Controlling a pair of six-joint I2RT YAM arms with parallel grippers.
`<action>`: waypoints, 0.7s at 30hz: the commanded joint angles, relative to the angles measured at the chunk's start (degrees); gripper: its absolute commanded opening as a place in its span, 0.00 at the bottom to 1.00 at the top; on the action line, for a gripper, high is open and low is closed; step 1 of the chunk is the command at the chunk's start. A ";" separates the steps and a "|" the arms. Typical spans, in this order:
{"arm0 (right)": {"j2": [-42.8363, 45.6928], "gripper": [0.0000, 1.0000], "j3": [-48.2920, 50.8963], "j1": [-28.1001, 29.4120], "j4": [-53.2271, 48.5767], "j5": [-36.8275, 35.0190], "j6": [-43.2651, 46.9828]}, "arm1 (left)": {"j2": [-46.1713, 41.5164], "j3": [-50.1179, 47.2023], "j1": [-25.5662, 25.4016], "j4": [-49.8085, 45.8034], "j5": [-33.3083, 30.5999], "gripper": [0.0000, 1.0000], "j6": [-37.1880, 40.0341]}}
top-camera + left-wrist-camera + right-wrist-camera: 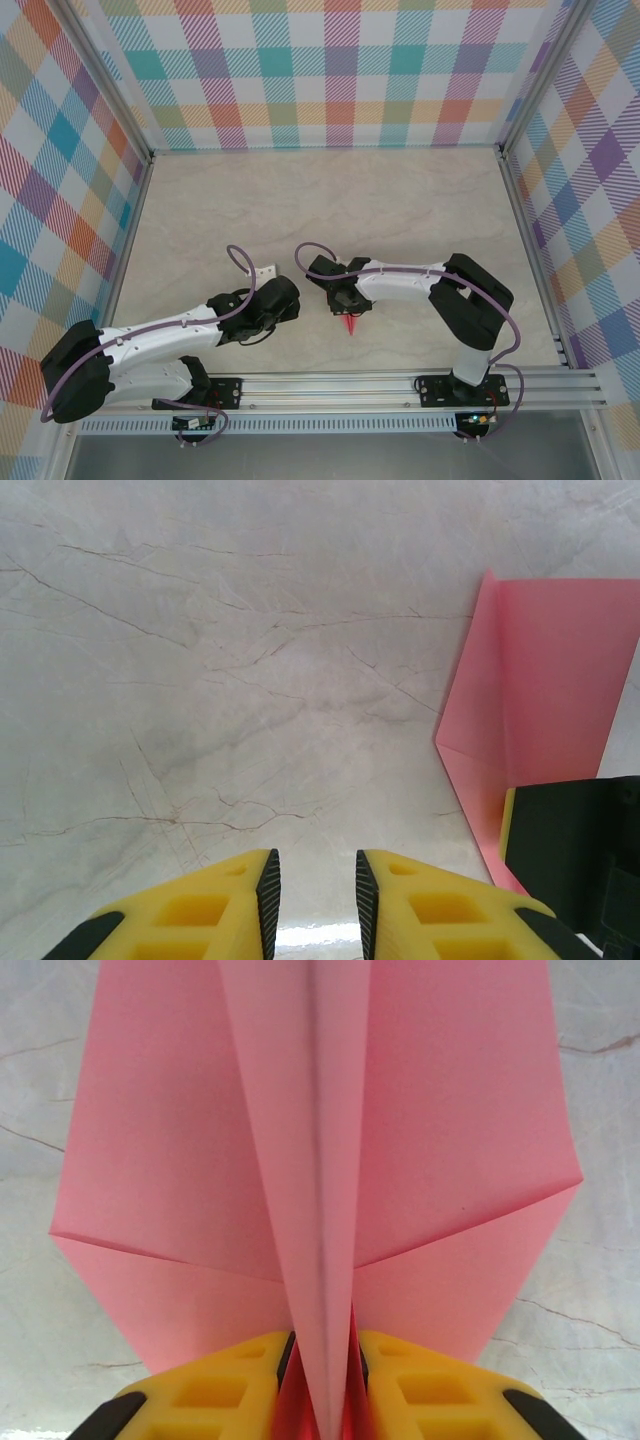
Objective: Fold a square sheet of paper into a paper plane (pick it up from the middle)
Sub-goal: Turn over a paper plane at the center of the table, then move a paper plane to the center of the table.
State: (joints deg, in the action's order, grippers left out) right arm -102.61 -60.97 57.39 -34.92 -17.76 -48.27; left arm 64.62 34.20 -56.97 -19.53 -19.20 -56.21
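Over pale marbled surface, near its front edge, pinches plane by central ridge in right gripper, jaws narrow on the fold, probably to hold the wings together. Parks left gripper just beside, jaws slightly apart and empty, likely out of the way.

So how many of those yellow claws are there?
2. The left claw hangs over the table, with nothing between its fingers. The right claw is close beside it, with the ridge of the pink paper between its fingers.
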 commanded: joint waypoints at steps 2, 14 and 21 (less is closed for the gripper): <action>-2.36 0.23 0.76 0.13 1.26 2.26 -0.96 | -0.74 -0.53 -0.25 -0.88 -1.62 0.29 -0.66; -1.28 0.27 2.06 -2.37 3.64 3.15 0.77 | -0.83 -2.09 -0.25 1.68 -1.23 0.29 0.12; -3.97 0.27 4.42 -2.20 6.04 5.89 -2.15 | -1.39 -2.90 -0.26 2.78 -1.01 0.31 1.01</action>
State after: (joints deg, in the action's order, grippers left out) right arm -102.30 -59.94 55.42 -31.77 -15.09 -48.58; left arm 64.62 32.27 -56.97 -17.69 -19.16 -56.03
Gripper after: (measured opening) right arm 0.267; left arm 0.304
